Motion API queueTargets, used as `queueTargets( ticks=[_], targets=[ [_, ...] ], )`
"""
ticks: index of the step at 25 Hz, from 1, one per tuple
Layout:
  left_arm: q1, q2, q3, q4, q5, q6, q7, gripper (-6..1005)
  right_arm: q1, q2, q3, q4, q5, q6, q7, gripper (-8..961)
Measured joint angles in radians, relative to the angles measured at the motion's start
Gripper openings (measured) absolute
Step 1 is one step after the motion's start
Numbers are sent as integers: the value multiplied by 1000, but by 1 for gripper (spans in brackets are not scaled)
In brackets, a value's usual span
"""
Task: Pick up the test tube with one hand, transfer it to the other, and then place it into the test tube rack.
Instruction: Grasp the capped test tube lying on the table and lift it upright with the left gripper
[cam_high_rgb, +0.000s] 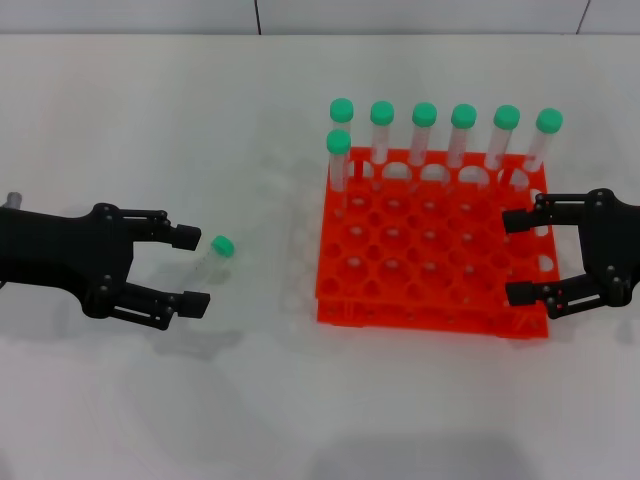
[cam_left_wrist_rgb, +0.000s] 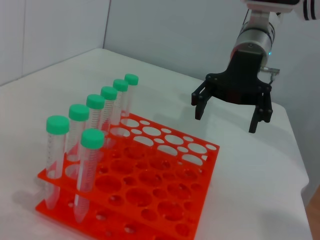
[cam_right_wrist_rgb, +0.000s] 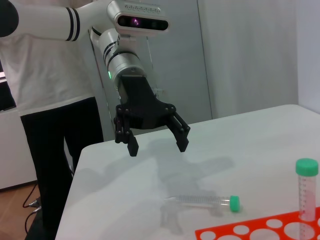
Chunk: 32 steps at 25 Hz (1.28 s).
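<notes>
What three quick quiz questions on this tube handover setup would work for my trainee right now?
1. True or false: the left gripper already holds the test tube.
2. How many green-capped tubes stand upright in the test tube rack? A) five B) seven C) nine
3. Fill in: the right gripper hovers at the rack's ____ edge, as seen by the robot.

Key:
1. False. The tube lies on its side on the white table, just ahead of the open gripper.
2. B. Six stand in the back row and one sits just in front at its left end.
3. Right. It is open and empty.
</notes>
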<state>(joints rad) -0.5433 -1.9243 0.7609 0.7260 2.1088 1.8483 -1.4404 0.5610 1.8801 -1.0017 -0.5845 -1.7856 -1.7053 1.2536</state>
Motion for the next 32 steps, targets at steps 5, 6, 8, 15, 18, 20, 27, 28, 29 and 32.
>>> queueTargets(
  ticks=[5, 6, 8, 15, 18, 20, 27, 28, 29, 32],
  targets=[
    [2, -1, 0, 1, 0, -1, 4, 883, -1, 1, 0, 0, 0, 9, -1, 873],
    [2, -1, 0, 1, 0, -2, 4, 883, -1, 2, 0, 0, 0, 9, -1, 873],
    [2, -2, 0, 2, 0, -4, 5, 883, -1, 2, 0, 0, 0, 9, -1, 873],
    [-1, -3, -2, 4, 1, -10, -5, 882, -7, 4, 6, -2, 8, 10, -3, 873],
    [-4, -5, -2, 17, 0, -11, -34, 882, -20, 9, 14, -21, 9, 10, -4, 873],
    [-3, -8, 2, 38, 1, -11, -64, 882, -24, 11, 14, -31, 9, 7, -4, 873],
    [-2, -21, 13, 149, 16, 1, -268, 881, -24, 11, 14, -36, 10, 7, -1, 873],
    [-3, -23, 13, 185, 21, 8, -330, 881, -22, 11, 14, -36, 10, 7, -1, 873],
    [-3, -24, 14, 205, 24, 18, -371, 881, -21, 11, 14, -36, 10, 7, -1, 873],
    [-12, -28, 20, 267, 29, 56, -502, 881, -19, 11, 14, -43, 10, 8, -3, 873]
  ],
)
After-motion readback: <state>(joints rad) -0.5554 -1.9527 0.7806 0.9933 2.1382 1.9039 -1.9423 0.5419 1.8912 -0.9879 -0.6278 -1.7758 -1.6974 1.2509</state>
